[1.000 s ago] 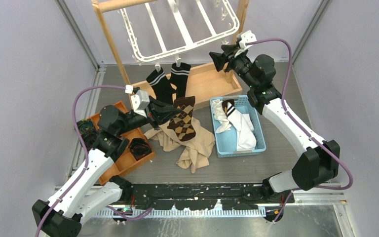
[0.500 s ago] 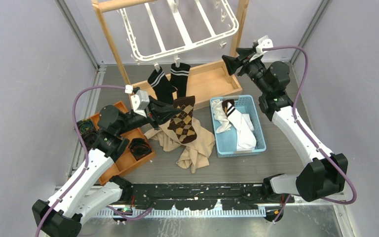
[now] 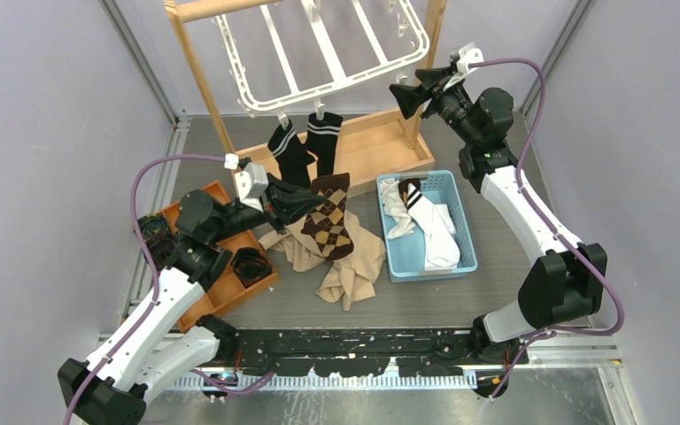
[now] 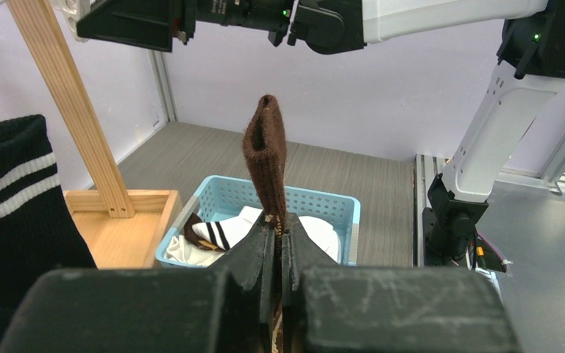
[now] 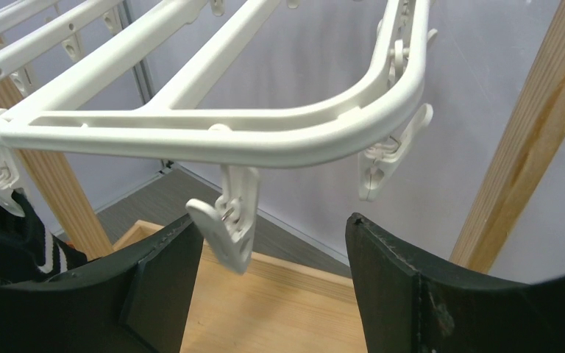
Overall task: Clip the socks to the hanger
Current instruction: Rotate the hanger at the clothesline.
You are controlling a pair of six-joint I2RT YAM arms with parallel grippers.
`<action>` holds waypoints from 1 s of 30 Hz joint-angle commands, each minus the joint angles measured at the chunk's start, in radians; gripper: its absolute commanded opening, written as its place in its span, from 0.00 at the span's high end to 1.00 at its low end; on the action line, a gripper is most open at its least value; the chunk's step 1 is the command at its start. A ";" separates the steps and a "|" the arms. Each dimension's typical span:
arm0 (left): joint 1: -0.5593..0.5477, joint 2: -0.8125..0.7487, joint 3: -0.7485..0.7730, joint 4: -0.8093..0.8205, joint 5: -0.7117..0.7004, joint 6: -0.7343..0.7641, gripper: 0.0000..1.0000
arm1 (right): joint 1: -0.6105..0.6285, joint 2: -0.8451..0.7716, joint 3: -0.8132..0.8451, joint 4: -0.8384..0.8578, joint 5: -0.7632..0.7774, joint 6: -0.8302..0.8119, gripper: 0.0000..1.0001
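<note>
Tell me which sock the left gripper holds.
The brown argyle sock: the left gripper pinches it. The black striped socks hang from the hanger; the white ones lie in the blue basket.

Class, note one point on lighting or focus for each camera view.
Top external: even light, sharp, no glare on the hanger. Left wrist: the left hand looms dark and soft; the brown sock is crisp. Right wrist: the right hand is underlit; the clip is sharp.

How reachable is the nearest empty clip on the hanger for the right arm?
Probably yes: the right end effector is open, the empty clip hangs just inside its open span, and nothing sits in the way.
</note>
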 commanded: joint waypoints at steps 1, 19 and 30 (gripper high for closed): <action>-0.002 -0.020 -0.003 0.050 -0.007 -0.009 1.00 | 0.006 0.010 0.077 0.060 -0.019 0.024 0.25; -0.002 -0.019 -0.016 0.061 -0.018 -0.007 1.00 | 0.053 0.003 0.065 0.049 -0.013 0.002 0.68; -0.002 -0.018 -0.016 0.058 -0.016 0.006 1.00 | 0.169 -0.063 0.024 -0.021 0.088 -0.035 0.71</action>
